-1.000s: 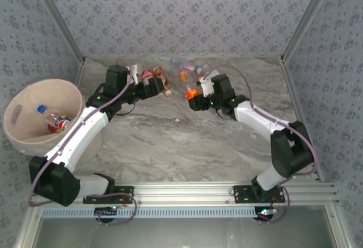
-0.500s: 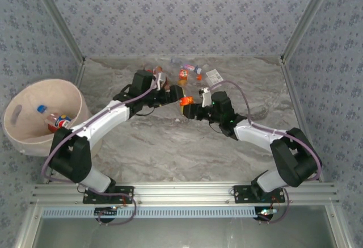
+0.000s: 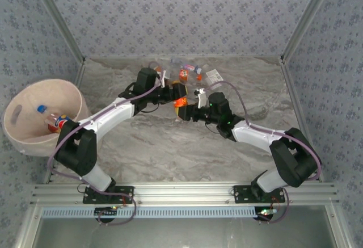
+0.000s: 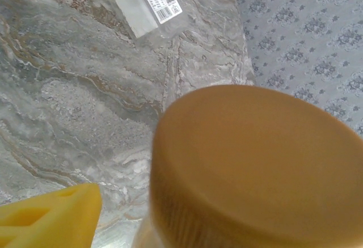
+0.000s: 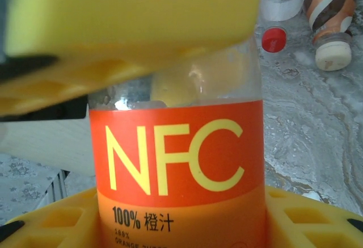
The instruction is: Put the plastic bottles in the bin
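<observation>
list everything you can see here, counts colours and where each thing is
NFC bottle: one, orange label, in the right gripper, mid table
loose bottles: several, mixed labels, heaped at the table's far edge
binned bottles: at least two, one blue-capped, inside the bin
bin: one, pinkish-beige, far left
table: one, grey marble, centre
left gripper: one, yellow fingers, beside the NFC bottle, grip unclear
right gripper: one, yellow fingers, shut on the NFC bottle

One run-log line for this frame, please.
state: hands meet mid-table | right hand: shut on NFC orange bottle | left hand: at tan cap, grip unclear | bin: bottles inside | far edge: loose bottles
</observation>
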Action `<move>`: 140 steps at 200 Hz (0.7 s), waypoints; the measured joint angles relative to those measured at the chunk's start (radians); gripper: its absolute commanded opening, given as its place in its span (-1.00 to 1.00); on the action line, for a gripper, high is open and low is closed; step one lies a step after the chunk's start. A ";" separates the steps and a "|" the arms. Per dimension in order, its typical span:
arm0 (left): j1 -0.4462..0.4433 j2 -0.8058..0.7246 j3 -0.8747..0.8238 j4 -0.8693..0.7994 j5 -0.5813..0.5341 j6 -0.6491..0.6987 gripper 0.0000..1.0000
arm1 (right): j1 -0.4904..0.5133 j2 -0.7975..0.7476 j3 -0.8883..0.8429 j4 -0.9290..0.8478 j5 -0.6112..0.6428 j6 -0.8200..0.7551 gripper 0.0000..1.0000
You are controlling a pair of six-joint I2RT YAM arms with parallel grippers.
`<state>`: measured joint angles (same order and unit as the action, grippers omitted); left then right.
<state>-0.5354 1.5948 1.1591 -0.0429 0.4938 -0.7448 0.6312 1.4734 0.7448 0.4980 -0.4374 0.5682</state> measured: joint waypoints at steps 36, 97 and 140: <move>-0.008 0.000 0.000 0.025 0.045 0.018 0.23 | 0.002 0.000 0.021 0.004 -0.013 0.017 0.03; -0.008 0.000 0.005 0.011 0.056 0.045 0.01 | -0.003 0.009 0.028 0.003 -0.045 0.015 0.25; -0.008 -0.005 0.019 -0.011 0.059 0.061 -0.02 | -0.005 -0.019 0.063 -0.084 -0.052 -0.055 0.62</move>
<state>-0.5438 1.5902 1.1786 -0.0536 0.5529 -0.6842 0.6266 1.4544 0.8074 0.4141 -0.4896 0.5129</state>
